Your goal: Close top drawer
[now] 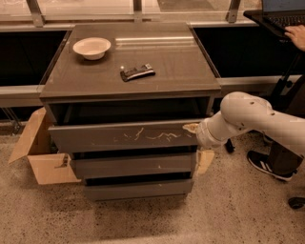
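The top drawer [95, 138] of a grey-brown cabinet has a flat front with pale scratch marks near its middle. It stands out a short way from the cabinet body, with a dark gap above it. My gripper [198, 144] is at the right end of the drawer front, touching it. Its pale fingers are spread, one at the front's upper right corner [190, 127] and one lower down [206, 161]. It holds nothing. My white arm [248, 119] reaches in from the right.
Two plainer drawer fronts [133, 166] sit below. The cabinet top [167, 57] carries a white bowl [92, 47] and a dark flat packet [137, 72]. An open cardboard box [40, 155] stands on the floor at the left. A person's shoe [267, 164] and a laptop [281, 12] are at the right.
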`<state>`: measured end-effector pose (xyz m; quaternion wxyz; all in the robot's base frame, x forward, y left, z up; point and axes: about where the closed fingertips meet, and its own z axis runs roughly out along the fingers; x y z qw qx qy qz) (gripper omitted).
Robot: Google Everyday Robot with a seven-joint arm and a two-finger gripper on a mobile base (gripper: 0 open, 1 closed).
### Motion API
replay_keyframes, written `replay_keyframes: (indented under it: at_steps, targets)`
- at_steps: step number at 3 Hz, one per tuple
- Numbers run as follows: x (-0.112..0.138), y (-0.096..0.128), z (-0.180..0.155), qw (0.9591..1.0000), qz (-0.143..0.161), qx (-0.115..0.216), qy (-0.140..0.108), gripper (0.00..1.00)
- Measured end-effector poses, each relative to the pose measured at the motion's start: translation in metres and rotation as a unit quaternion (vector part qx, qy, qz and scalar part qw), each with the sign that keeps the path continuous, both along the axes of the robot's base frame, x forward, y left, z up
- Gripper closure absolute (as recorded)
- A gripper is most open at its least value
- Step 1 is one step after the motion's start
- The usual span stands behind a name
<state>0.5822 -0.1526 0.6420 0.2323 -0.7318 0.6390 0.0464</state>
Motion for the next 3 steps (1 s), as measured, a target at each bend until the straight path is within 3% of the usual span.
replay_keyframes:
  at_steps: [1,3]
  targets:
    - [0.0239,-0.006,-0.0032,1.0,-0.001,0.009,0.003,0.0]
    - [0.0284,-0.0092,0.0053,0.9998,0.006,0.016,-0.004,0.0]
